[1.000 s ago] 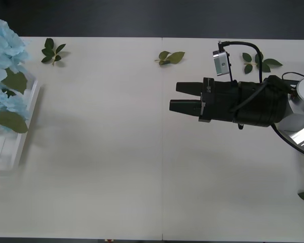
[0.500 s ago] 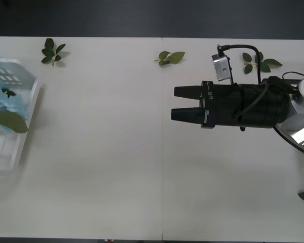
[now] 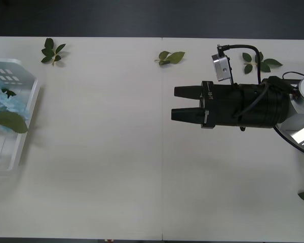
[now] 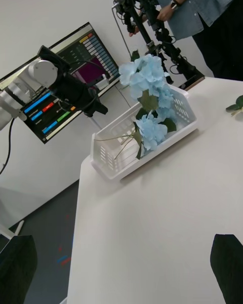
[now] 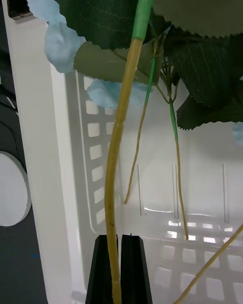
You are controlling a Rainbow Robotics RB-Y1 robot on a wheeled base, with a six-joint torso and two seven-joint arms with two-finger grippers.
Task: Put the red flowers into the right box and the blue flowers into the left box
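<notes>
Over the left box, a blue hydrangea was being lowered in.

At the table's left edge, the left box already held the blue flowers. Above that box, the left gripper was clamped on one yellow-green stem, evidently to drop it inside. Well right of the box, the right gripper hung empty, fingers apart, waiting.

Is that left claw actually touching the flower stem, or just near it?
Touching. In the left wrist view, the left gripper has its two black fingers closed on a blue flower's stem, over the left box.
</notes>
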